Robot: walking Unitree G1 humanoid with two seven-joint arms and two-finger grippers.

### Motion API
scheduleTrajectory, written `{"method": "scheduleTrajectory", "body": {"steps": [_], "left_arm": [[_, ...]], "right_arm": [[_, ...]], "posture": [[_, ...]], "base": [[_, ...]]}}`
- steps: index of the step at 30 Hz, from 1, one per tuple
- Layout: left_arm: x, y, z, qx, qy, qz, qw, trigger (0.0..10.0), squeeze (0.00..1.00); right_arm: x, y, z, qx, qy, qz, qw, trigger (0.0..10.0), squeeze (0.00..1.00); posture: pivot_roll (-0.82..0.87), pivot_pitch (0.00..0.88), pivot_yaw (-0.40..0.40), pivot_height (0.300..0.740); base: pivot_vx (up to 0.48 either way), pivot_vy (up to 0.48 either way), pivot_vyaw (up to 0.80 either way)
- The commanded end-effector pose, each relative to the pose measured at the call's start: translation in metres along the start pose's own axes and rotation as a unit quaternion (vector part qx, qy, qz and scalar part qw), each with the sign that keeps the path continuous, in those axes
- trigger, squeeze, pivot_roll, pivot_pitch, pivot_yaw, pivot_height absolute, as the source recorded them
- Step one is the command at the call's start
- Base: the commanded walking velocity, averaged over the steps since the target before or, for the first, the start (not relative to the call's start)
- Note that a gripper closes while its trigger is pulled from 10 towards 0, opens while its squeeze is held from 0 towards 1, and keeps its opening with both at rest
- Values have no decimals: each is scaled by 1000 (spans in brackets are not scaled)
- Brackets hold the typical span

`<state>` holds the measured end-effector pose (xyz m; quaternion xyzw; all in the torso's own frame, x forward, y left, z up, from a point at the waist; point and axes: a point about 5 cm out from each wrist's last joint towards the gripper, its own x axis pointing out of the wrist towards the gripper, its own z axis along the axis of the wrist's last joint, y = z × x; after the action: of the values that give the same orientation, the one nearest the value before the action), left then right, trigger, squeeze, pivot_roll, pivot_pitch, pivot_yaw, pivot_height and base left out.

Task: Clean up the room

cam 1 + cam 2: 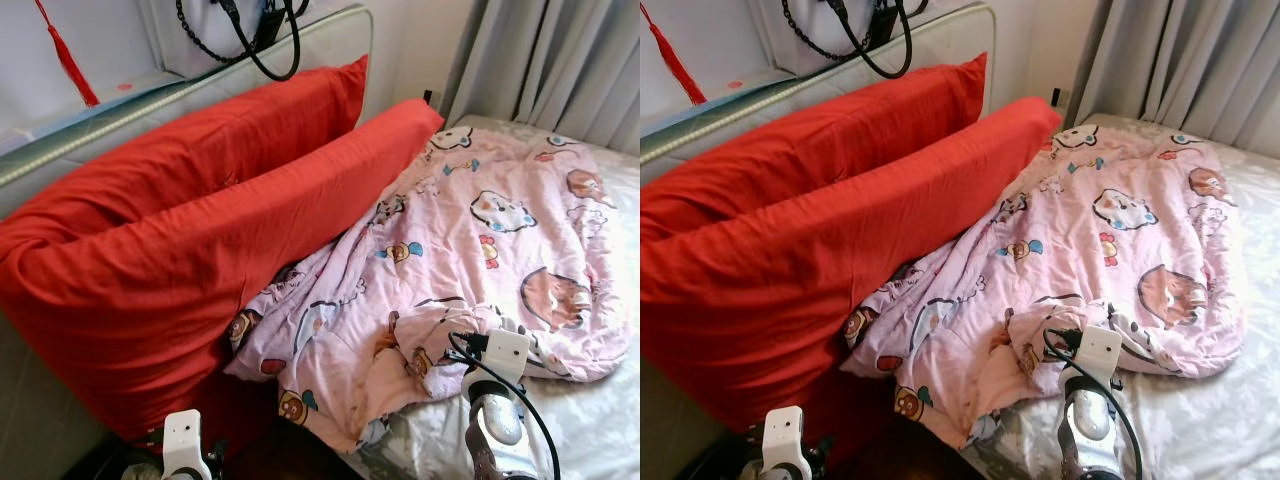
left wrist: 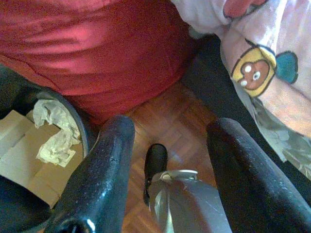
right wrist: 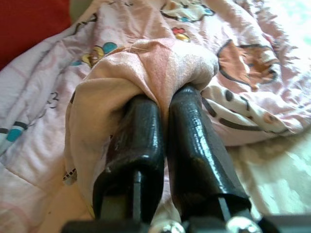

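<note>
Right wrist view, nearest item: right end effector (image 3: 167, 104), both black fingers (image 3: 138, 141) pressed together on a bunched fold of the pink cartoon-print quilt (image 3: 160, 63). Cloth wraps over and around the fingertips, so the grip appears firm. Judged purpose: a pinch on the near edge, from which the quilt can be drawn flat or folded as part of tidying the bed.

Left end effector (image 2: 167, 145): fingers spread apart, holding nothing, hanging low beside the bed over the wood parquet floor (image 2: 170, 121). Appears idle. Beside it, a dark waste bin (image 2: 83, 131) with crumpled paper (image 2: 53, 133) and cardboard inside.

Quilt, head views (image 1: 470, 240): lies crumpled across the middle of the bed, its near corner drooping over the bed's edge towards the floor, its left side tucked under the red cushion. The held fold sits at the near edge, directly at the right fingertips.

Bed sheet (image 1: 590, 420): pale, satin-like, exposed to the right of the quilt.

One long red cushion (image 1: 190, 230): propped on edge, folded double, leaning on the headboard (image 1: 200, 85); likely stood there to free the mattress.

Farthest: grey curtain (image 1: 560, 60) behind the bed; black strap (image 1: 270, 40) and red tassel (image 1: 68, 55) hanging above the headboard.
</note>
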<state>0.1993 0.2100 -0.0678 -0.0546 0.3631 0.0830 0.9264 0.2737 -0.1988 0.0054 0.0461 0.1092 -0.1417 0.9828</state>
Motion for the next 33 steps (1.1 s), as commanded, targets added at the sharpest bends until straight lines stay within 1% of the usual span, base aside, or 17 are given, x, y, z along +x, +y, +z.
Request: {"method": "scheduleTrajectory", "body": {"steps": [1,7,9,18,23,33], "left_arm": [[-2,2,-8,3,14,2,1000,10000,0],[-2,1,-7,6,10,0,1000,10000,0],[-2,1,-6,5,9,0,1000,10000,0],[-1,1,-5,7,9,-2,1000,10000,0],[-1,1,-4,6,9,-1,1000,10000,0],[-1,1,-3,7,10,-2,1000,10000,0]], "right_arm": [[0,-3,3,-2,-12,-12,1000,10000,0],[2,-12,8,-17,-26,-38,999,10000,0],[3,-19,11,-26,-35,-55,998,10000,0],[3,-21,12,-32,-40,-65,997,10000,0],[2,-25,13,-37,-44,-82,995,10000,0],[3,-27,15,-39,-46,-85,995,10000,0]], "posture": [[118,70,7,740],[116,69,9,740],[116,69,9,740],[116,69,10,740],[117,69,11,740],[117,67,12,740]], "base": [[-255,0,0],[-254,0,0],[-253,0,0],[-258,0,0],[-259,0,0],[-259,0,0]]}}
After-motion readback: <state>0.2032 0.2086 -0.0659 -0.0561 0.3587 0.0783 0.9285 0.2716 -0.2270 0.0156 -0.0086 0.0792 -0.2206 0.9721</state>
